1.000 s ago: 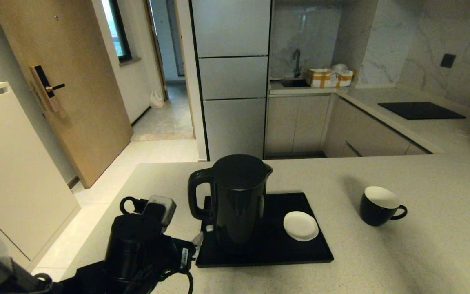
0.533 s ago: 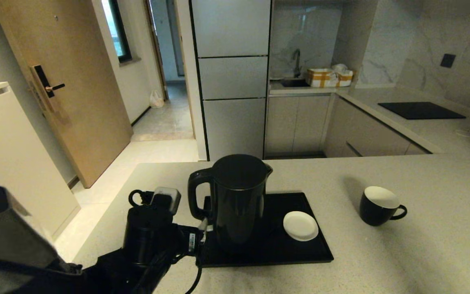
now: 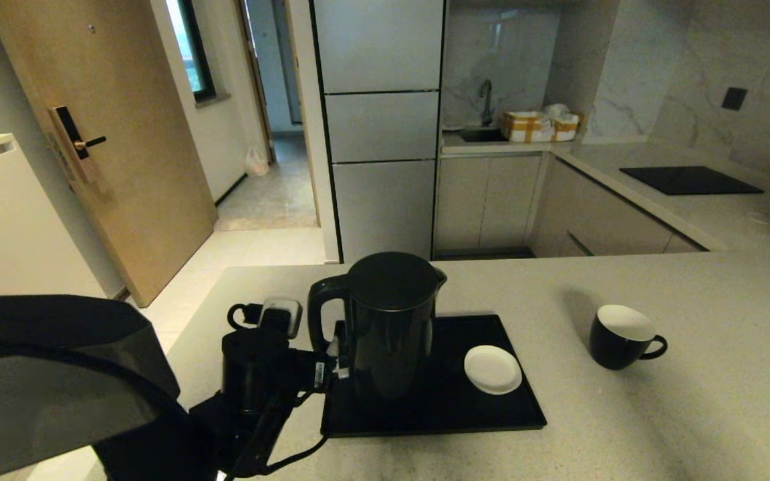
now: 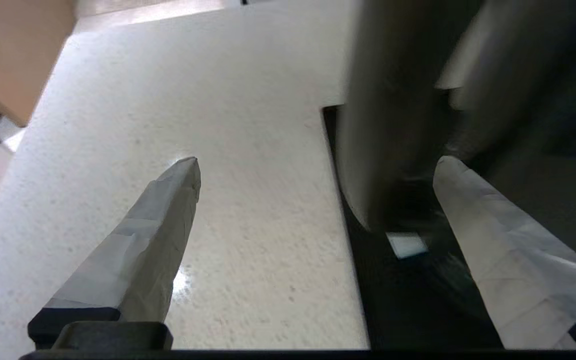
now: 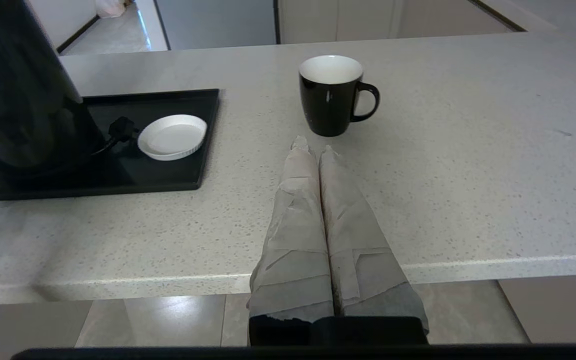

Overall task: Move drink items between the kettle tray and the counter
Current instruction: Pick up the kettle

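The black kettle [image 3: 393, 321] stands on the left half of the black tray [image 3: 485, 411], on the speckled counter [image 3: 692, 414]. My left gripper [image 3: 335, 354] is at the kettle's loop handle [image 3: 318, 321]. In the left wrist view the left gripper [image 4: 315, 164] is open; the handle [image 4: 388, 125] stands between its fingers, one finger over the counter [image 4: 218, 125], the other in the gap by the kettle body [image 4: 523, 75]. The black mug [image 3: 622, 337] stands on the counter right of the tray. My right gripper [image 5: 313, 142] is shut and empty, well back from the mug [image 5: 330, 95].
A white saucer [image 3: 492, 369] lies on the tray's right half, beside a black plug [image 5: 120, 129]. A black hob panel [image 3: 690, 180] sits on the far right counter. The counter's left edge [image 3: 191, 327] drops to the floor beside my left arm.
My left arm has moved forward and right, bringing its open fingers up around the kettle's handle. Kettle, mug and saucer have not moved.
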